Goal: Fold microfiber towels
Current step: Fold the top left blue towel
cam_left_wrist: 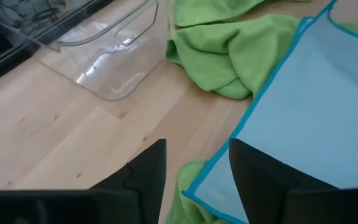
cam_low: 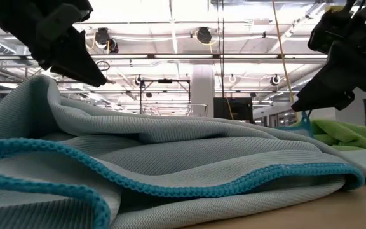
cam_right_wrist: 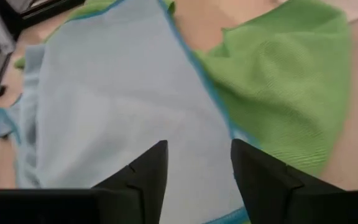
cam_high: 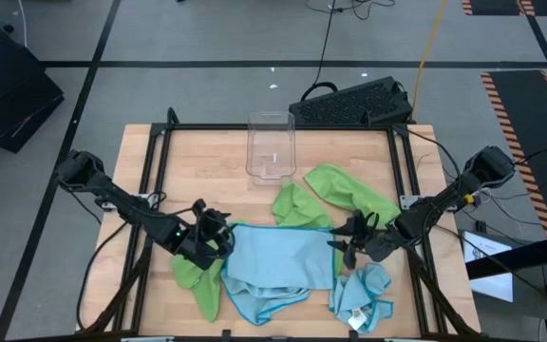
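**A:** Your left pincer (cam_high: 218, 234) sits at the left far corner of the blue towel (cam_high: 283, 258). Why there?

**B:** Judging by the layout, you're working both far corners of one cloth. Its fingers (cam_left_wrist: 143, 177) stand apart with the teal hem between them, so it's released, gripping nothing.

**A:** And the towel?

**B:** Mid-table, spread flat on its far half, bunched toward the near edge – probably a fold just laid or not yet tidy. Green towels (cam_high: 349, 193) lie behind it, another (cam_high: 198, 281) under its left side, a crumpled blue one (cam_high: 361, 296) at right.

**A:** Your right pincer (cam_high: 351, 237)?

**B:** At the right far corner, also parted and empty, mirroring the left.
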Controlling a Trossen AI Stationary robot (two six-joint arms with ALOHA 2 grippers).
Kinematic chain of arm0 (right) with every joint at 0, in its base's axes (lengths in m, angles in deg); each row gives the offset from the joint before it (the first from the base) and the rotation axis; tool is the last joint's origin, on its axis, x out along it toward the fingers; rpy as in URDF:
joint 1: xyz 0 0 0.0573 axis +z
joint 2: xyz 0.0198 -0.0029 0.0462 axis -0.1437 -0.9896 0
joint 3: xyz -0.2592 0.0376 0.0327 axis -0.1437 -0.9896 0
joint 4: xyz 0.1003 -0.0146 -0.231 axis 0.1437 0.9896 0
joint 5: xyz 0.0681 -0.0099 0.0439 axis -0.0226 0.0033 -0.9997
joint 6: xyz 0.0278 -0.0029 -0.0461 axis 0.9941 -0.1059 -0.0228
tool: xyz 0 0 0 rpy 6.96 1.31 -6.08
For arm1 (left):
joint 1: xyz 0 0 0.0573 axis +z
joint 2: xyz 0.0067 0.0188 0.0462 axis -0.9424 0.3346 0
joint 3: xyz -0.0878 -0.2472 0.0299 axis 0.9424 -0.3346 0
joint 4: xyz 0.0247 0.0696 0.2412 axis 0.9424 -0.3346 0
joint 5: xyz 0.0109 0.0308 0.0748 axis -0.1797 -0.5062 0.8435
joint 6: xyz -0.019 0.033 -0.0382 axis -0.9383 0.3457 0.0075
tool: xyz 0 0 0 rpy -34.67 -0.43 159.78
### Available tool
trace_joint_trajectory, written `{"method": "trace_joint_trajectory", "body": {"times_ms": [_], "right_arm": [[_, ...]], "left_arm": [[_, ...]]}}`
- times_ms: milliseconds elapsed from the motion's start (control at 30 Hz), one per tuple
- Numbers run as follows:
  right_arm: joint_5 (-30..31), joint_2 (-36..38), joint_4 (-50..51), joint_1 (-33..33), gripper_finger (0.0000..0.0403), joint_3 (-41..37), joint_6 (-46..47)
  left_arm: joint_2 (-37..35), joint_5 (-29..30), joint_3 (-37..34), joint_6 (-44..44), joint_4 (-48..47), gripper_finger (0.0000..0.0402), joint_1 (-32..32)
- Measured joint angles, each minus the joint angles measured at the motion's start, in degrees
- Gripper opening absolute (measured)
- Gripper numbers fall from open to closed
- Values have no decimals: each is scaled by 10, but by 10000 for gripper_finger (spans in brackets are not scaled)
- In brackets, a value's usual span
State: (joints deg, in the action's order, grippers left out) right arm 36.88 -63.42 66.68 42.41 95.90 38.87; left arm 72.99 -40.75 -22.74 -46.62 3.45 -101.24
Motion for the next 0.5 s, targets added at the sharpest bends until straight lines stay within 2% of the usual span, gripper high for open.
{"method": "trace_joint_trajectory", "body": {"times_ms": [167,500], "right_arm": [[-17,0,-6,12,162,0,-22],[-3,-19,-67,-10,130,0,-104]], "left_arm": [[0,-22,-2,3,24,167,-2],[0,-34,-91,67,223,107,3]]}}
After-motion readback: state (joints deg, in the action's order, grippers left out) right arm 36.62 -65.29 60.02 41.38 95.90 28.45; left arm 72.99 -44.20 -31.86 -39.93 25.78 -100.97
